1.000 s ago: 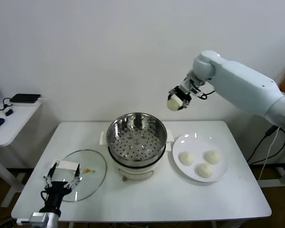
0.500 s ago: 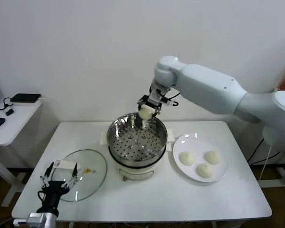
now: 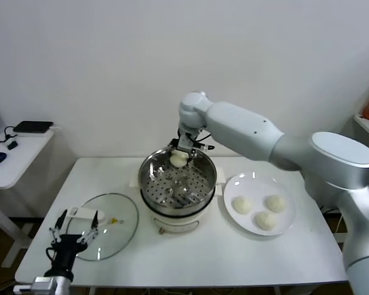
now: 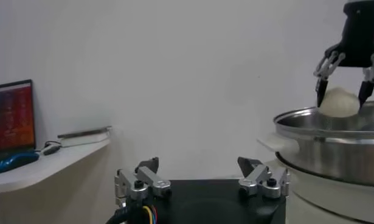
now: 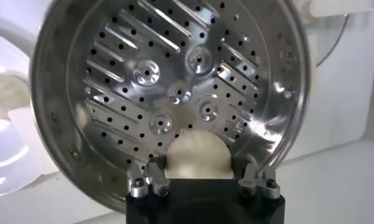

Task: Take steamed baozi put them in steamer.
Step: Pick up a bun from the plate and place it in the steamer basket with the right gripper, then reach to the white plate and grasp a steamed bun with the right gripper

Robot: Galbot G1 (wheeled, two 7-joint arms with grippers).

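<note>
1. Swinging in from above the plate [image 3: 232, 184], the right gripper [image 3: 179, 158] now hangs over the steamer's [image 3: 178, 178] far rim, fingers clamped on one bun [image 3: 179, 158].
2. No bun lies in the basket yet; three wait on the plate.
3. Four buns, one steamer, one lid [image 3: 107, 224]; the left gripper [image 3: 74, 222] hovers open, near-left.

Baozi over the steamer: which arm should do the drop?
Right. The right gripper is shut on the baozi directly above the steamer, so it likely only needs to lower and release. The left gripper sits open and empty near the glass lid.
</note>
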